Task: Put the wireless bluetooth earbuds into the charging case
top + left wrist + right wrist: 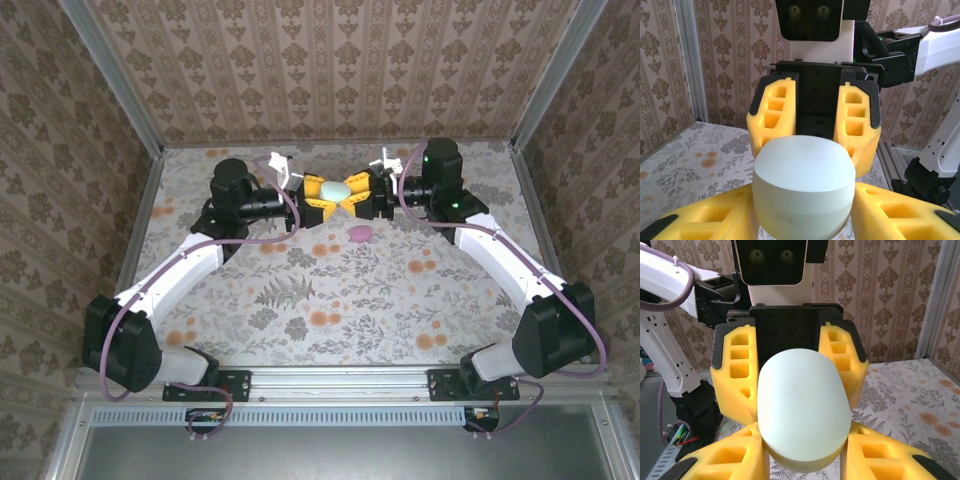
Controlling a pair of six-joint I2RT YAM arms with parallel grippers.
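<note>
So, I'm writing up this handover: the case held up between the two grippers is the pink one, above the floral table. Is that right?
No. The case between the left gripper and the right gripper is pale mint, not pink; the right wrist view shows it plainly. It is up above the floral table, as you say.

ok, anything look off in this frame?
Nothing is spilled or damaged. One oddity: the mint case hangs in the air with the left fingers and the right fingers both around it, and it looks closed. A pink oval piece lies alone on the table.
</note>
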